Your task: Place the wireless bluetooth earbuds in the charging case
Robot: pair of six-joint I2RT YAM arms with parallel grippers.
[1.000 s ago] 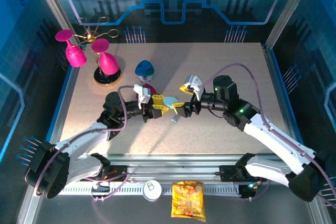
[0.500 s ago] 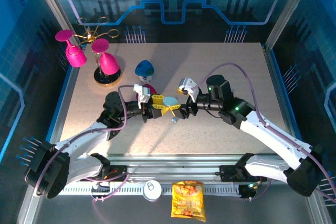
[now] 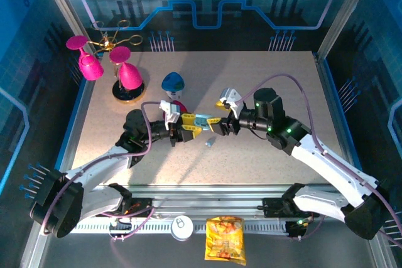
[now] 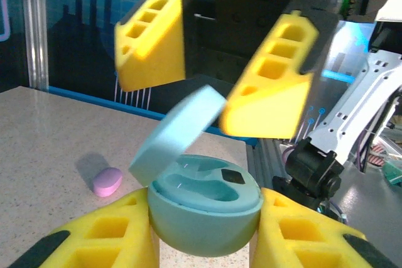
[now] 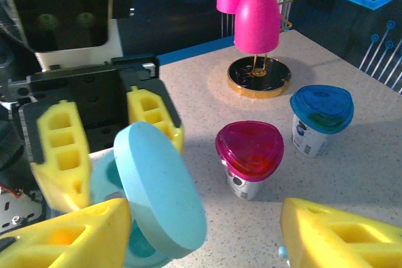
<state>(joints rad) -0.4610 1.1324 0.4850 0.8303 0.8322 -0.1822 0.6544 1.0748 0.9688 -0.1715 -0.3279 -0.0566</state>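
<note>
My left gripper (image 3: 192,127) (image 4: 204,236) is shut on the teal charging case (image 4: 204,214) (image 3: 200,121), holding it above the table. The case's hinged lid (image 4: 179,133) (image 5: 160,192) stands open over two bare wells. My right gripper (image 3: 216,124) (image 5: 204,218) faces it, open, with its yellow fingers (image 4: 270,86) on either side of the lid's top edge, and one finger looks to touch the lid. A pale blue-grey earbud (image 3: 210,143) (image 5: 281,253) lies on the table below the grippers.
A pink-lidded cup (image 5: 249,152) and a blue-lidded cup (image 5: 321,114) (image 3: 173,83) stand just behind the grippers. A gold stand with pink goblets (image 3: 125,76) is at the back left. A can (image 3: 182,226) and snack bag (image 3: 224,238) lie by the front rail.
The right gripper pushed in toward the case, then eased back, and its jaws have narrowed. The lid has swung from shut to standing open. The left gripper held still.
</note>
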